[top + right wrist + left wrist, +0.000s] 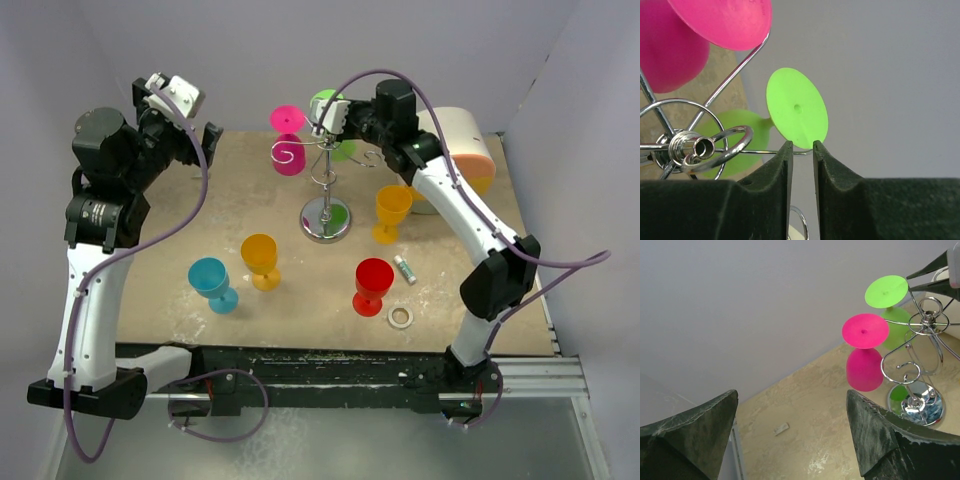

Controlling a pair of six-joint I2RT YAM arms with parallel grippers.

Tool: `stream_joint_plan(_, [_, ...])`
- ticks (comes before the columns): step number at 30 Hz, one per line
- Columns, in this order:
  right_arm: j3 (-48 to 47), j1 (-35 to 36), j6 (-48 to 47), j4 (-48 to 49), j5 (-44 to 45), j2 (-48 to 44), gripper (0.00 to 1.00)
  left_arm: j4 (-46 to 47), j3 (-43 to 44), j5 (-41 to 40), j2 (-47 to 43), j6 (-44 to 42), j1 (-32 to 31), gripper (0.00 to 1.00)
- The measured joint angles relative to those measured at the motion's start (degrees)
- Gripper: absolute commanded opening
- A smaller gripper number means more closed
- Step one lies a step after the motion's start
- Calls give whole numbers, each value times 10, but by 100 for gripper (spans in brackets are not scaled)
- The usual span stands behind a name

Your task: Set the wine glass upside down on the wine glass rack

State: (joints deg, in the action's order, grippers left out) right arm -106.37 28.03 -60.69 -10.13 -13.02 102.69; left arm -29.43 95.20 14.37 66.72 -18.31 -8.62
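although the tan table (250,180) takes up most of the top view, everything that matters sits at its upper middle, where the right arm (470,215) reaches in from the right of the frame to the wine glass rack (326,222). the left arm (100,210) is folded at the upper left, well apart from the rack, so the right one is plainly the nearer. the rack stands upright on its mirror base, and two glasses hang from its curled wires: a pink glass (865,330) toward the left, and the green wine glass (796,107) just above the pole's top in the top view. each has its bowl down and foot up, so the green one's long axis runs vertical, in line with the pole. in the right wrist view that green foot lies straight ahead of the right gripper (803,145), just up-frame of it, with the disc's lower rim meeting the mouth of the gap. the jaws stand only a narrow slit apart; whether they pinch the thin rim or merely flank it i cannot tell. the left gripper (791,395) gapes wide with nothing between its fingers, and its camera sees the rack at the right of the frame. as i judge it, the glass looks seated, and the coming move turns on drawing the fingers straight back down-frame, away from the rim, since any sideways drift could drag the foot off its wire.
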Motion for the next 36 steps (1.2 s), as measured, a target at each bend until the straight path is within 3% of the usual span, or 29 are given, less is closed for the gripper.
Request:
stream_joint_plan(6, [10,0,5,-4,2,-27,47,0,-9,-11,-1,-3,0,94])
stream_joint_plan(14, [36,-3,24,0,50,-80,60,-19,-42,-25,-6,-9,0,99])
stream_joint_plan(18, [56,-12,59,1,91,-111,80,-81,-71,-18,-7,-35,0,99])
stream_joint_plan(20, [63,-19,82,-7,105,-129,85,-115,-82,-10,-7,-50,0,99])
stream_joint_plan(32, [120,-41,215,-134,134,-280,89,-394,-138,43,-9,-184,0,100])
stream_joint_plan(36, [120,-74,234,-177,108,-309,88,-443,-173,37,-9,-209,0,94])
